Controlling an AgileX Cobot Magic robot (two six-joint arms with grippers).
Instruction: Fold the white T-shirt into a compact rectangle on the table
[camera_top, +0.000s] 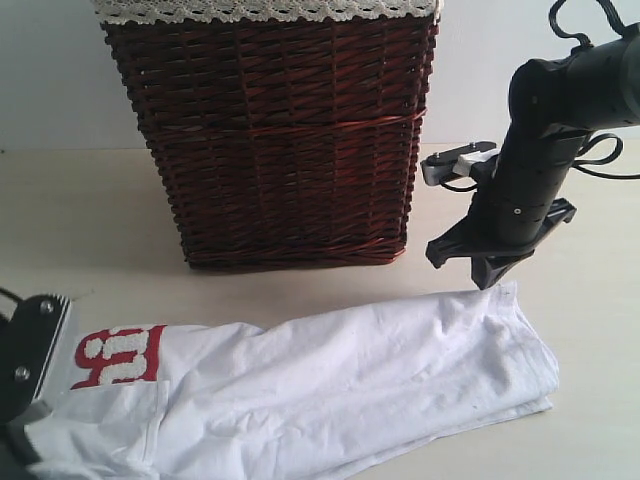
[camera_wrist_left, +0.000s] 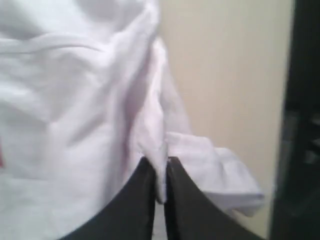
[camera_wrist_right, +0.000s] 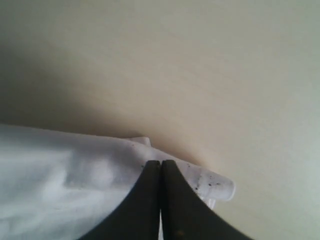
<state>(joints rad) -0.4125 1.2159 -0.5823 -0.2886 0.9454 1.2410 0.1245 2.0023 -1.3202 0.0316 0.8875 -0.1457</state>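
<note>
On counter (camera_top: 80, 220), white T-shirt (camera_top: 350, 380) laid crumpled; fold pinched by left tool (camera_wrist_left: 160, 167); right tool (camera_wrist_right: 160, 164) closed, seen at shirt edge.

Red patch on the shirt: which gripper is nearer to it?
Left. The left gripper pinches the shirt some way from the patch; the right gripper is at the shirt's opposite end, near the basket.
</note>
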